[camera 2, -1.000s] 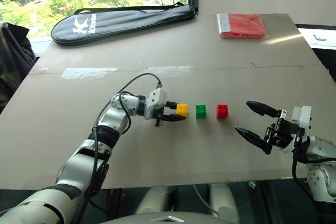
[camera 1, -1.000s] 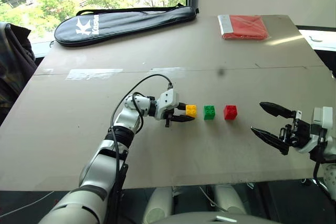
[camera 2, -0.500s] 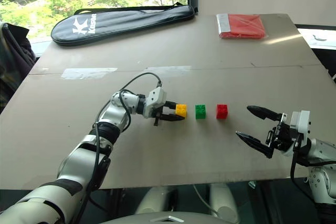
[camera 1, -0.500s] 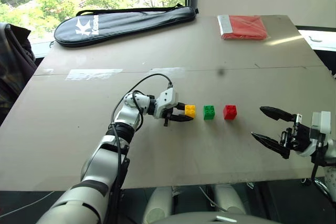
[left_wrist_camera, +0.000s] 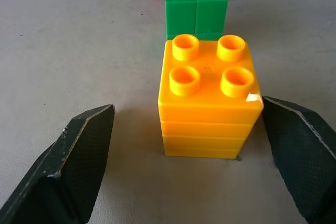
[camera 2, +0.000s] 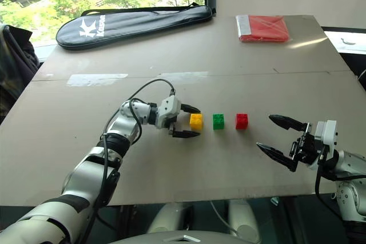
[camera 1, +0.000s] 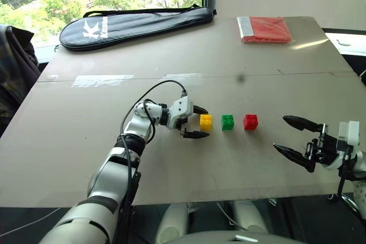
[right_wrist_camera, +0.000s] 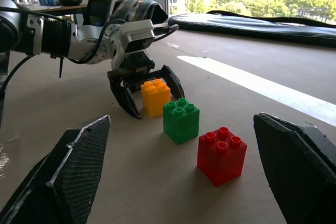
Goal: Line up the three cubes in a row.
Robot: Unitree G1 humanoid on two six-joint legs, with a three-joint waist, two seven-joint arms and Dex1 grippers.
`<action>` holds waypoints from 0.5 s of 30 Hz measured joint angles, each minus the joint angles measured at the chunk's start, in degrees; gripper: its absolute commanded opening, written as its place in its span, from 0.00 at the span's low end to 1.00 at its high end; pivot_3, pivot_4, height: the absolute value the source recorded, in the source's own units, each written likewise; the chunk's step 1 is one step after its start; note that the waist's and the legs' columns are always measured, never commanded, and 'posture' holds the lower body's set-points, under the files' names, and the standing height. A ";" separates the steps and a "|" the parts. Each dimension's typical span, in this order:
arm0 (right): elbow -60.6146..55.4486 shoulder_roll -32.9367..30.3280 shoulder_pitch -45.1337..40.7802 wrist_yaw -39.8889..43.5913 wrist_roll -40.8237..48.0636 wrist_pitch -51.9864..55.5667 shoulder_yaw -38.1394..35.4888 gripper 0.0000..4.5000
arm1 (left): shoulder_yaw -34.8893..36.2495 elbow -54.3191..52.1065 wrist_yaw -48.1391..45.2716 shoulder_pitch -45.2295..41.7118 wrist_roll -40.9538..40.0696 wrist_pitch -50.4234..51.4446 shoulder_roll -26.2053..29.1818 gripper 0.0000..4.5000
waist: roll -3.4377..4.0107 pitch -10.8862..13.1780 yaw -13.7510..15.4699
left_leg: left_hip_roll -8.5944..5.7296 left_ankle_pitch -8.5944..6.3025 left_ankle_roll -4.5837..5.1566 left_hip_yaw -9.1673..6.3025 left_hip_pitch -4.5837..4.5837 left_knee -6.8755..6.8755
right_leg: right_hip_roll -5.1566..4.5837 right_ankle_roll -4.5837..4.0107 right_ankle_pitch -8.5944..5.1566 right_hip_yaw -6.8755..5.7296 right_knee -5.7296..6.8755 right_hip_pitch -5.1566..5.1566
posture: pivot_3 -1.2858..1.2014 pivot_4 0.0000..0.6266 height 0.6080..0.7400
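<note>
Three studded cubes stand in a row on the table: yellow cube (camera 1: 206,122), green cube (camera 1: 228,122), red cube (camera 1: 250,122). My left gripper (camera 1: 198,122) is open, its fingers on either side of the yellow cube's left end; in the left wrist view the yellow cube (left_wrist_camera: 210,97) stands free between the fingertips (left_wrist_camera: 86,140), with the green cube (left_wrist_camera: 196,3) behind it. My right gripper (camera 1: 293,136) hangs open to the right of the red cube, apart from it. In the right wrist view, the red cube (right_wrist_camera: 221,155), the green cube (right_wrist_camera: 181,120) and the yellow cube (right_wrist_camera: 156,97) line up.
A black racket bag (camera 1: 131,24) lies along the far left of the table (camera 1: 86,141). A flat red packet (camera 1: 266,29) sits at the far right. Clear tape (camera 1: 103,80) marks the board's seam. A dark garment (camera 1: 14,67) hangs off the left edge.
My left gripper has opened and let go of the yellow cube, which stays in place. The right gripper has stayed open and still.
</note>
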 measured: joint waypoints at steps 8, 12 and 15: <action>0.14 -0.74 1.06 0.25 -0.47 -0.02 0.00 1.00 | 5.30 -18.86 -3.89 11.77 -7.58 8.20 9.73 0.99 | 0.02 0.01 0.06 | 0.20 0.00 0.00 -0.05 -0.03 -0.01 | -0.02 -0.01 0.00 0.01 -0.02 -0.03 | 0.52 0.24 1.00; 3.14 -1.27 1.55 1.16 -1.10 -0.61 -0.10 1.00 | 11.80 -36.10 1.77 23.15 -12.15 17.55 15.10 0.99 | 0.05 0.01 0.22 | 0.24 0.00 0.00 -0.05 -0.01 -0.03 | -0.13 -0.01 -0.01 0.01 -0.05 -0.01 | 0.52 0.24 1.00; 6.26 -1.49 2.52 1.35 -2.18 -1.56 -0.22 1.00 | 15.16 -46.64 12.21 32.72 -11.68 24.21 15.00 0.99 | 0.06 0.01 0.34 | 0.22 -0.01 0.01 -0.06 -0.01 -0.05 | -0.25 -0.01 -0.01 -0.01 -0.08 -0.01 | 0.52 0.24 1.00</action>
